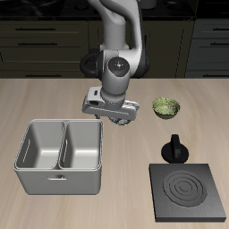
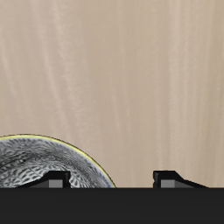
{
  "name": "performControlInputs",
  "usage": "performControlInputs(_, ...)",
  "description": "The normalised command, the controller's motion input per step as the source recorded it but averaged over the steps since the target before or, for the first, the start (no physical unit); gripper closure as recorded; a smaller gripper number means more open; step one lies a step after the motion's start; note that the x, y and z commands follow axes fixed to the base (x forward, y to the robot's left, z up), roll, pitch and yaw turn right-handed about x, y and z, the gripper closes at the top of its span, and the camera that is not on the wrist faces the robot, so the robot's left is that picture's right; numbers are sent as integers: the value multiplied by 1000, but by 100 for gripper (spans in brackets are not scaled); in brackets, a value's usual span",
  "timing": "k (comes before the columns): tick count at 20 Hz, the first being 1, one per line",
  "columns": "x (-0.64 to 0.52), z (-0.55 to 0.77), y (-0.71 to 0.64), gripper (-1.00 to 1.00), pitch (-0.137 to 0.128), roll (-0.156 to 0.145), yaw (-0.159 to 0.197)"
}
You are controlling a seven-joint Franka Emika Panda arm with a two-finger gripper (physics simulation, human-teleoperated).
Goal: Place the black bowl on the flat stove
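Black bowl (image 2: 39, 166) is sitting on the tabletop (image 2: 114, 79) well back from the flat stove (image 1: 188, 190), mostly hidden under the gripper (image 1: 114, 116) in the exterior view. Jaws are standing apart, with one fingertip (image 2: 57, 181) overlapping the bowl's mottled inside. Green-yellow bowl (image 1: 165, 107) is lying farther back than the stove, and grey tray (image 1: 61, 156) is sitting beside the stove.

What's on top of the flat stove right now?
Nothing. The flat stove shows its burner rings bare, and no part of its top is covered. A dark knob stands just past its back edge, not on it.
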Motion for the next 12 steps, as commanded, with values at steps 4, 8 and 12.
performControlInputs(4,-60,88,-12,100,-15,-4,-6)
performControlInputs(8,-39,159,-14,100,-38,9,-7)
performControlInputs(12,-18,99,35,100,-20,14,-12)
